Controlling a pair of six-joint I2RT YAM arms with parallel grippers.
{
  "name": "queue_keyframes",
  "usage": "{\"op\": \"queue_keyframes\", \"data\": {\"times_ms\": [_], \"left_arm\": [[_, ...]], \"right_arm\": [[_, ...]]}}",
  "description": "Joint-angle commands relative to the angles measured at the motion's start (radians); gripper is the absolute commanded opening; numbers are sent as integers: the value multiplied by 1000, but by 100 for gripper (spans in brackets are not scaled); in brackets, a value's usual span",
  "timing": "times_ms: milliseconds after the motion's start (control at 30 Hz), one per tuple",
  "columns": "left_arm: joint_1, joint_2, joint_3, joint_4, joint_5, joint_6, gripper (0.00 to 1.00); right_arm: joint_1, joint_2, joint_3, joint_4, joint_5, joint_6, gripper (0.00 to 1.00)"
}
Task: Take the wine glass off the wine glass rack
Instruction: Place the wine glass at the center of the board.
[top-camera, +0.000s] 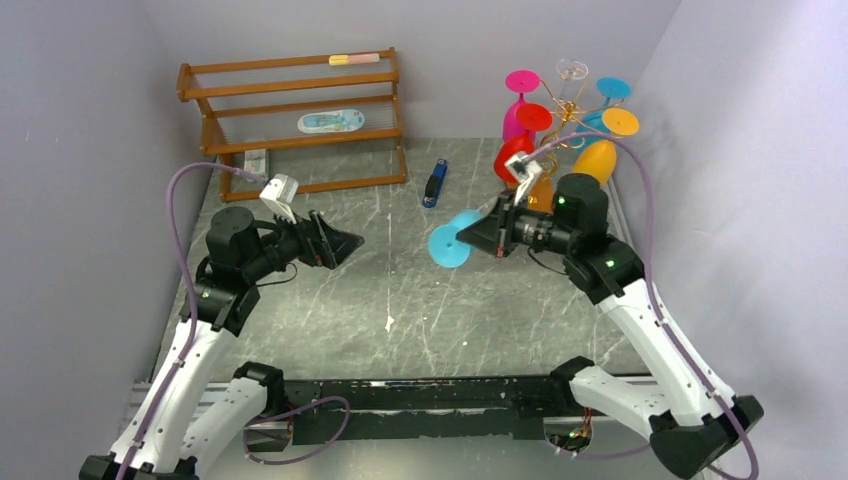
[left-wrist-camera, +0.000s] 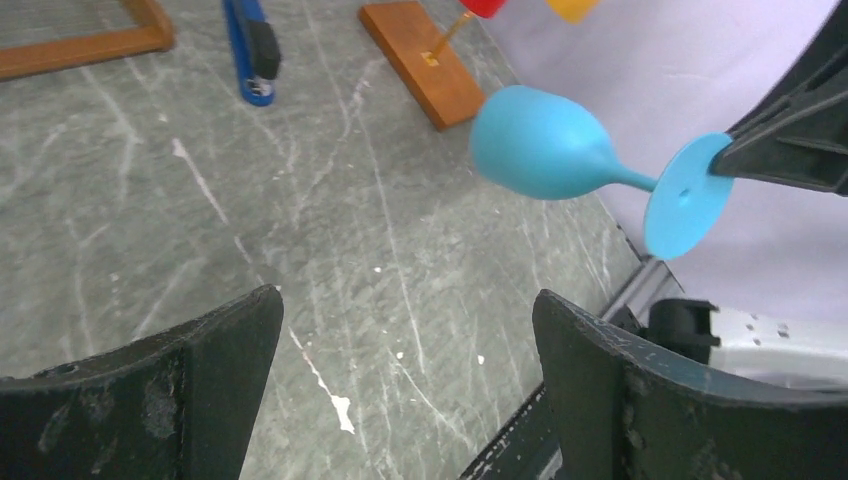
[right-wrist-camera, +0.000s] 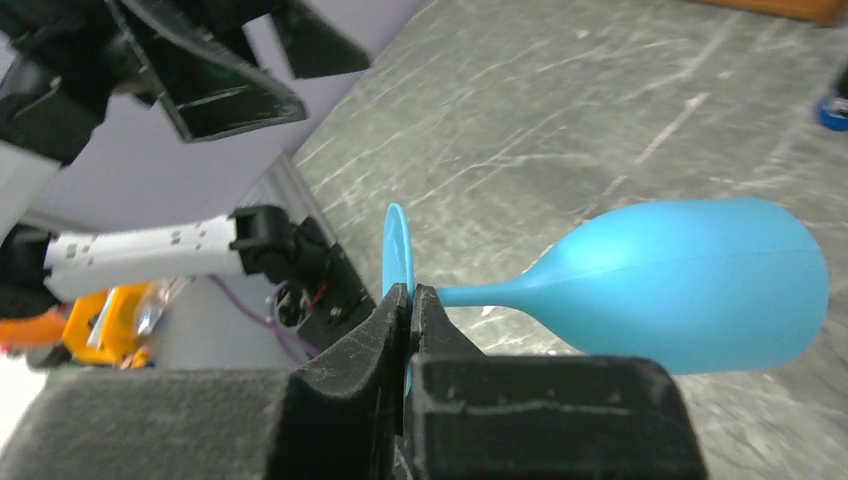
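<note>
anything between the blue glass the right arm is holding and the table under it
Nothing visible. The fingers of the right gripper pinch the blue wine glass by its foot, upside down above the table. The blue stapler and the wooden base of the wine glass rack lie farther back.

The right hand (top-camera: 474, 236) is closed on a blue glass (top-camera: 448, 246), holding it over the grey counter (top-camera: 400, 300), off the rack (top-camera: 568, 108) and to its left. The rack stands at the far right, with other glasses (top-camera: 532, 117) in pink, red, orange, blue and clear hanging on its gold wire arms. The left hand (top-camera: 340, 242) is empty and points toward the blue glass, well apart from it. A wooden shelf (top-camera: 300, 100) stands at the far left. A blue tool (top-camera: 434, 184) lies between shelf and rack.
</note>
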Motion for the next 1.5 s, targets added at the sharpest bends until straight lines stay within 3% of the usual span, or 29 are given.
{"op": "queue_keyframes", "data": {"times_ms": [0, 167, 433, 533, 633, 667, 933, 1133, 1300, 1400, 1467], "left_arm": [[-3, 30, -44, 146, 214, -24, 100], [-6, 42, -116, 281, 340, -93, 100], [-18, -12, -205, 396, 496, -167, 100], [-21, -23, -225, 406, 508, -181, 100], [-22, -20, -246, 475, 514, -232, 68], [-23, -16, -254, 511, 515, -258, 64], [-34, 12, -305, 750, 503, -435, 57], [-34, 33, -329, 877, 506, -523, 42], [-34, 42, -311, 817, 498, -479, 24], [-34, 45, -286, 755, 493, -430, 6], [-34, 45, -263, 692, 484, -383, 5]], "right_arm": [[192, 79, 55, 68, 132, -53, 0], [408, 188, 96, 156, 310, -81, 0], [430, 218, -36, 486, 304, 102, 0], [430, 219, -54, 537, 289, 129, 0], [429, 233, -46, 545, 257, 143, 0], [429, 236, -50, 562, 239, 155, 0], [425, 239, -102, 650, 220, 221, 0], [420, 228, -133, 669, 226, 237, 0], [401, 215, -157, 690, 203, 261, 0], [382, 208, -166, 692, 188, 272, 0], [371, 204, -174, 694, 170, 269, 1]]}}
